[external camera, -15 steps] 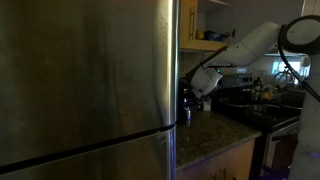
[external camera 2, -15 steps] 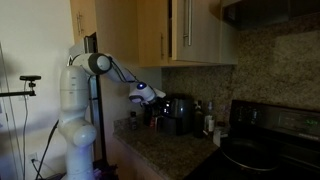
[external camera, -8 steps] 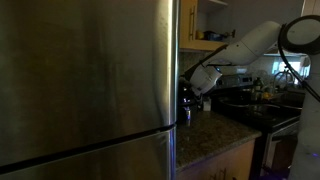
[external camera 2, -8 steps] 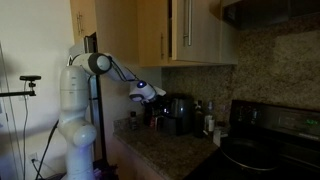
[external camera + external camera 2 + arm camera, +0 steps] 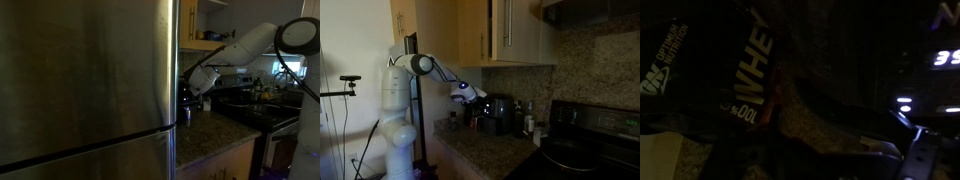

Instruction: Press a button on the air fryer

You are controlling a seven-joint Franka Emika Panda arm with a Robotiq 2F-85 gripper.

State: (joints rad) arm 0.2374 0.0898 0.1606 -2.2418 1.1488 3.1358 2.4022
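The air fryer (image 5: 500, 113) is a small dark glossy appliance on the granite counter under the wooden cabinets. In an exterior view only its dark edge (image 5: 186, 104) shows beside the fridge. My gripper (image 5: 472, 97) hangs just beside and slightly above the air fryer, on the side toward the robot base, and also shows in an exterior view (image 5: 196, 84). The wrist view is very dark. It shows a lit display (image 5: 945, 58) and small lit dots (image 5: 904, 101) at the right, apparently on the air fryer. The jaws are too dark to read.
A huge brushed-steel fridge (image 5: 85, 80) fills one side. A black "100% WHEY" tub (image 5: 752, 70) stands close to the gripper. Bottles (image 5: 527, 122) and a black stove (image 5: 585, 135) lie beyond the air fryer. Cabinets (image 5: 510, 30) hang overhead.
The gripper has crept slightly toward the air fryer; nothing else has moved.
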